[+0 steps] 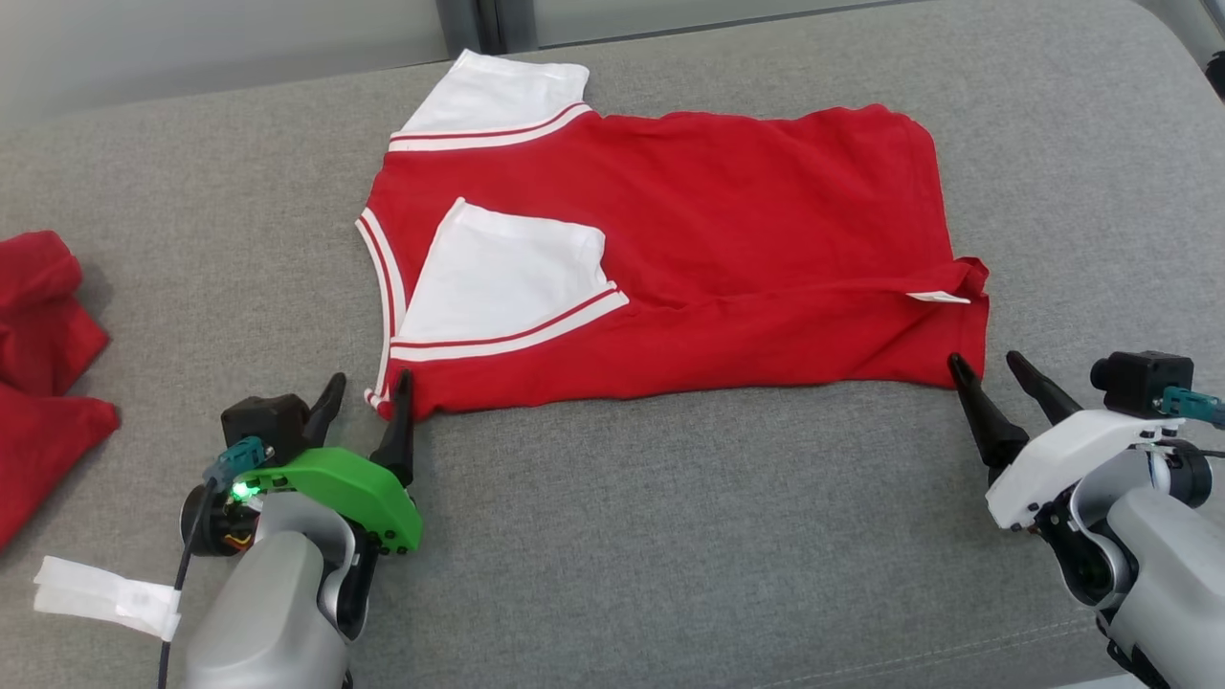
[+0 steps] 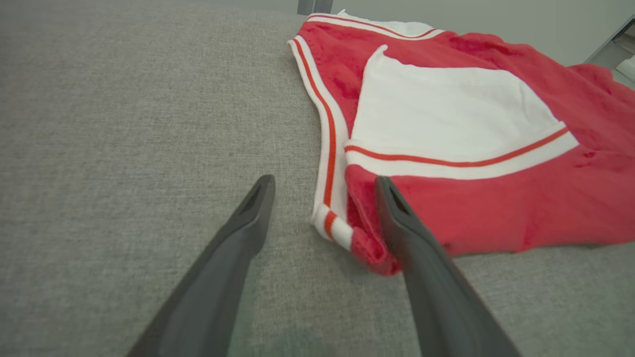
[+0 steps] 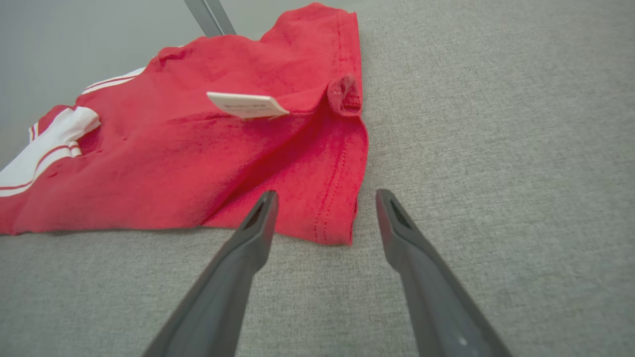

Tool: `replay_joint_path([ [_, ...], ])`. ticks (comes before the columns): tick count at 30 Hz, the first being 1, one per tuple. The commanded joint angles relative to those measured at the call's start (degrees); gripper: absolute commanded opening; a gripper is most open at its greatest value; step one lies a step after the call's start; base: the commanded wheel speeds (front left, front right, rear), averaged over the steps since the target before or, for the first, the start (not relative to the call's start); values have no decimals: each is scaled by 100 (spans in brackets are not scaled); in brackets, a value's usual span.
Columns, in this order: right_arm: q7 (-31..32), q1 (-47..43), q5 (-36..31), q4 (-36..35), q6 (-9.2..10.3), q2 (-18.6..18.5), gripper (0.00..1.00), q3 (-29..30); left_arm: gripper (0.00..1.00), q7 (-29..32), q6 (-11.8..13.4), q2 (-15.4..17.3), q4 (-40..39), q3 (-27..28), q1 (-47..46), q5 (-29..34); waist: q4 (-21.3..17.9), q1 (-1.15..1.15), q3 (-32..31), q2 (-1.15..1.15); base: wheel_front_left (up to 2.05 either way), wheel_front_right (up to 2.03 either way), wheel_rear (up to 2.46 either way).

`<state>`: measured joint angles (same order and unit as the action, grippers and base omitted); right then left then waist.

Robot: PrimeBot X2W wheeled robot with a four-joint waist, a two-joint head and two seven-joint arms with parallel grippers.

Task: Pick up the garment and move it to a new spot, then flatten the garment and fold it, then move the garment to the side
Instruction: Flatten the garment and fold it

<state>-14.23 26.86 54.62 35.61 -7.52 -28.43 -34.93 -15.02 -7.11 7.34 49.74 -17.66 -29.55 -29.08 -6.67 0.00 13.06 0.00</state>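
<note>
Head view shows the garment [image 1: 689, 249], a red shirt with white sleeves, lying flat mid-way across the grey upholstered surface [image 1: 670, 536]. It seems doubled over lengthwise, with one white sleeve [image 1: 507, 277] resting on top. The left pincer [image 1: 370, 383] sits at the garment's near collar-end corner and the right pincer [image 1: 984, 364] at its near hem corner. Both have jaws apart and grip nothing. Set at the two ends of the near edge, they look placed to take both corners together and keep the next fold square. Another red cloth [image 1: 38, 364] lies well left of the garment.
</note>
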Motion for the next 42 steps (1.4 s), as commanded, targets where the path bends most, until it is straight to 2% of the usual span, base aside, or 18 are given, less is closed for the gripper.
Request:
replay_joint_path([
  [1,-39,118,12,87,6,36,100,-31,100,-19,-9,-1,33,-17,-2,-4,22,0,63,0,0,0,0],
  [9,-61,478,48,804,6,370,100,-248,100,102,-31,-152,310,-234,-196,-62,51,0,194,0,0,0,0],
  [10,-57,497,74,858,6,412,100,-294,94,106,-30,-163,339,-253,-215,-71,53,0,198,0,0,0,0],
  [11,-56,521,103,911,6,446,55,-342,53,104,-26,-176,360,-273,-226,-87,59,0,198,0,0,0,0],
  [12,-56,531,134,950,6,465,13,-379,33,101,-28,-185,371,-293,-229,-102,67,0,190,0,0,0,0],
  [13,-61,525,177,984,6,483,0,-413,0,93,-30,-199,363,-293,-224,-137,82,0,171,0,0,0,0],
  [19,-104,393,278,963,6,418,0,-482,0,15,-35,-176,148,-199,24,-290,194,0,-108,0,0,0,0],
  [24,-100,89,120,576,7,262,0,-247,0,-14,-24,-131,-252,-15,463,-429,318,0,-429,0,0,0,0],
  [35,-98,-1478,-25,-570,8,-213,0,280,0,-19,305,-206,-1940,539,2356,-389,564,0,-794,0,0,0,0],
  [41,63,-2223,143,-951,8,-225,0,511,0,-19,477,-269,-2461,562,3086,-275,632,0,-831,0,0,0,0],
  [42,100,-2290,147,-968,8,-217,0,546,23,-19,488,-266,-2495,542,3116,-221,639,0,-837,0,0,0,0],
])
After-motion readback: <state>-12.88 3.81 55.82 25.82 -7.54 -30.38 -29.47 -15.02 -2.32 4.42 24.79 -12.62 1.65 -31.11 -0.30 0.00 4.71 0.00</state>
